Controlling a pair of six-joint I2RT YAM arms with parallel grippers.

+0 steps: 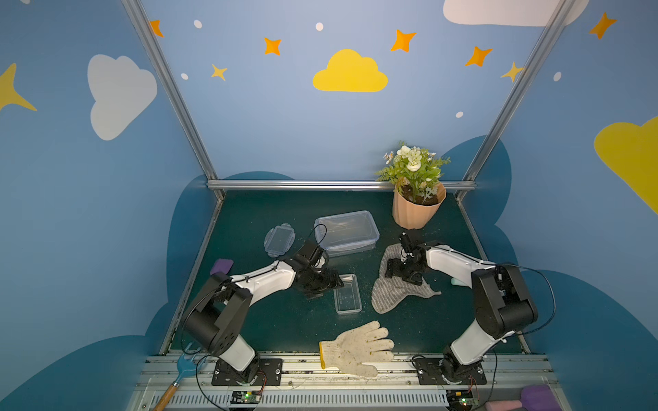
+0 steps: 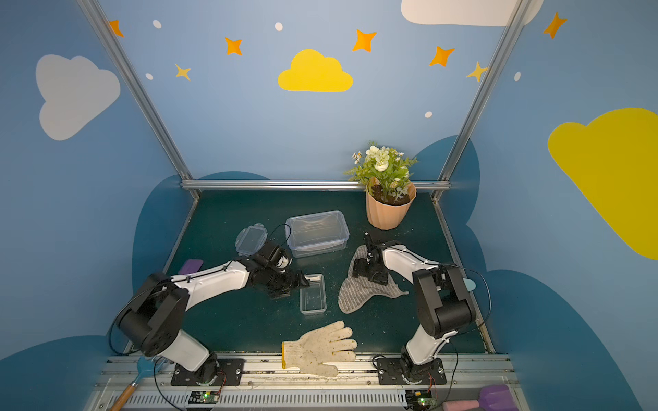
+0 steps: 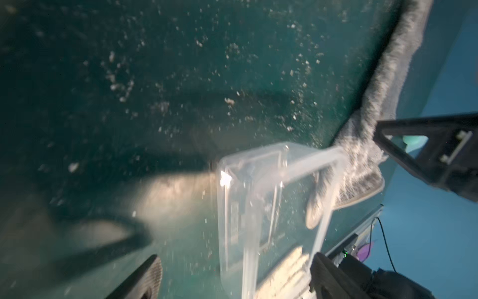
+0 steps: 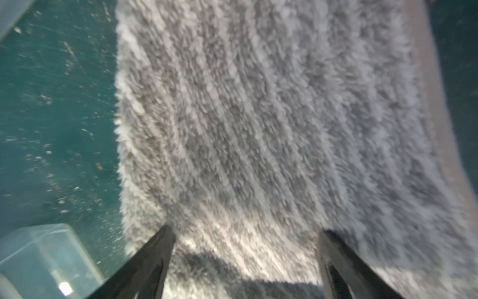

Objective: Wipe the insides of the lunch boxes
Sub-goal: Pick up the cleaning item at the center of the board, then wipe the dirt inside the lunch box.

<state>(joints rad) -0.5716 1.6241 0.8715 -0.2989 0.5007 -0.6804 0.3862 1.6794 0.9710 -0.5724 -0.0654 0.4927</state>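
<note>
Dark green matting, speckled with pale crumbs, covers the table inside blue walls painted with clouds and stars.

The left gripper has its jaws spread wide and is at the back left corner of the small lunch box. One finger sits close to the box wall and the other is clear of it, so nothing is clamped. It looks placed to brace the light box so it will not skate while being wiped. The box is uncovered near the middle of the table, its long sides running from 12 to 6 o'clock.

The right gripper is also spread wide. Its tips rest on the pile of the grey striped cloth at 3 o'clock of the small box, with no fold pinched between them. This reads as the pick-up of the wiping tool, so the wiping itself has probably not begun.

Further out, the large lunch box sits at 12 o'clock of the small one, and I cannot tell whether it is lidded. A small clear lid lies flat at 10 o'clock, set aside so the box interior is open. A knitted glove lies at 6 o'clock over the front edge, and the flower pot stands at 1 o'clock by the back rail. Both are clear of the working area.
</note>
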